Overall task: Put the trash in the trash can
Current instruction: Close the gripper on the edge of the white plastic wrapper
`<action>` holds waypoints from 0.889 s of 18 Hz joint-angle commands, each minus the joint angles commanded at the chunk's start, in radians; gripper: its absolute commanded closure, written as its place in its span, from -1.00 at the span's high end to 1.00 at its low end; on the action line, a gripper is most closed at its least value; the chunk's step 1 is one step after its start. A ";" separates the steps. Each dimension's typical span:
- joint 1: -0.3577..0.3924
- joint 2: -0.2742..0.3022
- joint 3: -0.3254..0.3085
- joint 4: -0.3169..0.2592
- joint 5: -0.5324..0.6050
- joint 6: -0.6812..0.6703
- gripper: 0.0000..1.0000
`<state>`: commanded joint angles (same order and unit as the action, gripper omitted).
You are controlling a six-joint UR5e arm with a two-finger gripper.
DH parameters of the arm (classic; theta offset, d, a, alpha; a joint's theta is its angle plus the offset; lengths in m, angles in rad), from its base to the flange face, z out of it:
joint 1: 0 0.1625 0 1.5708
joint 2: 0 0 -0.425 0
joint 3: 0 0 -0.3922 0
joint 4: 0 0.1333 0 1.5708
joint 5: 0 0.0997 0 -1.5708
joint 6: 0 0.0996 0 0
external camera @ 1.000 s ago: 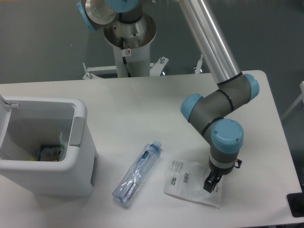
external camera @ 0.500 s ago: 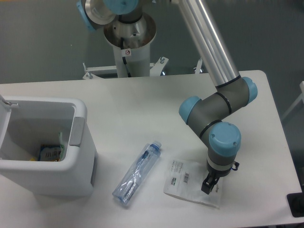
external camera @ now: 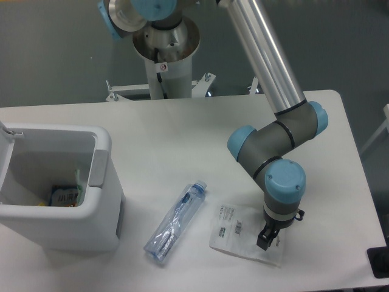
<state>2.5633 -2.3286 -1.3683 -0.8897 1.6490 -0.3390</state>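
A long clear bluish bottle (external camera: 175, 221) lies on its side on the white table, slanting from lower left to upper right. Just to its right lies a flat translucent white pouch (external camera: 238, 234) with black barcode labels. My gripper (external camera: 265, 239) points straight down over the pouch's right part, its dark tip at or just above the plastic. The wrist partly hides the fingers, which are open. The trash can (external camera: 103, 182), a white boxy bin with a grey side panel, stands at the left with its top open.
Some colourful packaging (external camera: 64, 197) lies at the bottom of the bin. The arm's base column (external camera: 165, 55) stands behind the table's far edge. A dark object (external camera: 379, 263) sits at the table's front right corner.
The wrist and gripper have slid slightly left and a little lower over the pouch. The bottle, the pouch and the bin have not moved.
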 joint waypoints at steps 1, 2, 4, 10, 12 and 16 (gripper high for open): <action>0.000 -0.003 0.000 0.002 0.000 0.000 1.00; 0.000 -0.006 0.000 0.000 0.000 0.000 1.00; -0.003 -0.006 -0.002 0.000 0.000 0.000 1.00; -0.003 -0.005 -0.003 0.000 0.002 0.002 1.00; -0.003 -0.005 -0.002 0.000 0.002 0.002 0.87; -0.003 -0.006 0.000 0.000 0.000 0.002 0.59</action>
<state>2.5602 -2.3347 -1.3683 -0.8897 1.6490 -0.3375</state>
